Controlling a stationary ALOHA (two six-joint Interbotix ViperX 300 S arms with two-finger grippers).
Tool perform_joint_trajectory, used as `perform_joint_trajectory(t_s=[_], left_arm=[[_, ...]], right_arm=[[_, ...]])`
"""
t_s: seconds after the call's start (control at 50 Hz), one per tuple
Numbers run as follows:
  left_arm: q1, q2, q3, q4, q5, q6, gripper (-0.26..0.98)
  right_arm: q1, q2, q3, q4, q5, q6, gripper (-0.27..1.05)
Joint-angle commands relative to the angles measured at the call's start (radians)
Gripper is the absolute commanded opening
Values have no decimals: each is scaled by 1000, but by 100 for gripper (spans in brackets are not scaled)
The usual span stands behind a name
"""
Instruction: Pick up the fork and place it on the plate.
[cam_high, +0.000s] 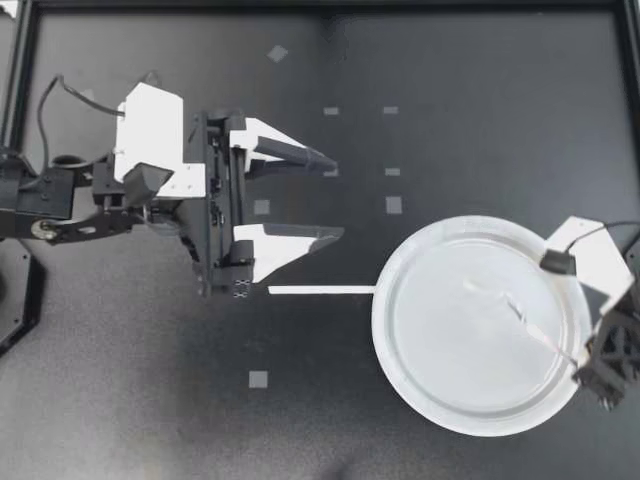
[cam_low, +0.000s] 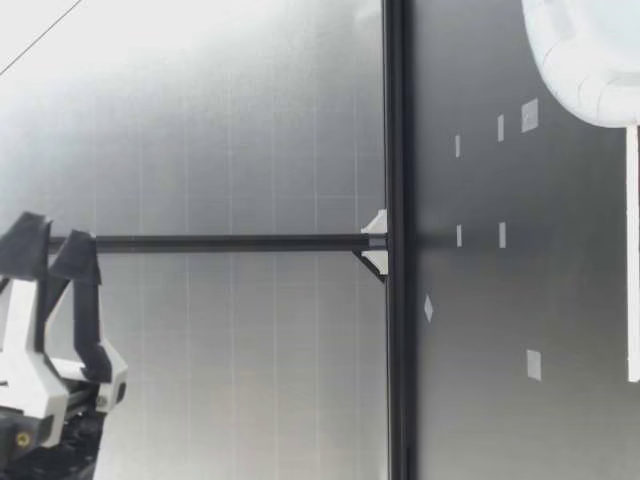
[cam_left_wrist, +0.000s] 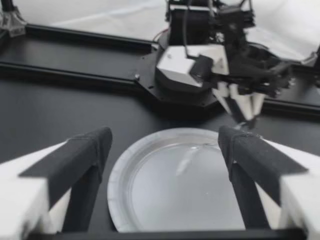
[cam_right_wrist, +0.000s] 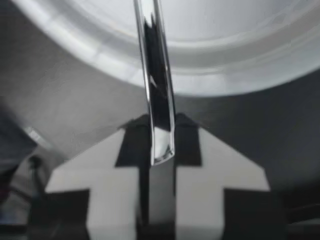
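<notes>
Top view: the right tool (cam_high: 588, 372) stands at the far-right rim of the plate (cam_high: 384, 330), clenched on the handle end of a shiny silver fork (cam_high: 520, 318). The fork slants inward from that rim, its tines reaching toward the plate's middle. Gripping it by the very end appears to keep the fingers outside the rim while the rest of the fork hangs over the plate. The right wrist view confirms the hold: the handle is pinched between both pads, and the plate's rim lies just ahead. Whether the tines already touch the plate cannot be told from any view.

On the other side of the plate, well apart from it, the left tool (cam_high: 337, 198) hangs released, jaws spread and holding nothing. It looks parked clear so the right arm has the plate to itself. In its own wrist view the plate sits ahead between the open fingers, with the right arm beyond.

A thin white strip (cam_high: 320, 290) lies flat on the dark surface (cam_high: 450, 100), one end meeting the plate's left rim. It points away from the plate and passes just beside the left tool's nearer finger. Small grey tape squares (cam_high: 394, 205) dot the surface beyond the plate. Nothing lies on the plate under the fork, and neither the strip nor the squares crosses the right arm's side. By these pictures the job looks close to done, with lowering and letting go left.
</notes>
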Motion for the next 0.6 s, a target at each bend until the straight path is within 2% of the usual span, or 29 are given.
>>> perform_joint_trajectory(t_s=[0.0, 0.16, 0.36, 0.46, 0.58], left_arm=[[0, -23, -3, 3, -18, -3, 76], [0, -25, -5, 3, -18, -5, 76], [0, -25, 3, 3, -18, -2, 76], [0, -26, 12, 3, -18, -2, 76], [0, -26, 25, 3, -25, 0, 76]], right_arm=[[52, 26, 11, 9, -74, 75, -18], [52, 97, 11, -11, -95, 106, -18], [52, 229, -41, -147, 21, 178, -18], [52, 230, -66, -206, 150, 249, -18], [55, 192, -98, -267, 216, 295, -18]])
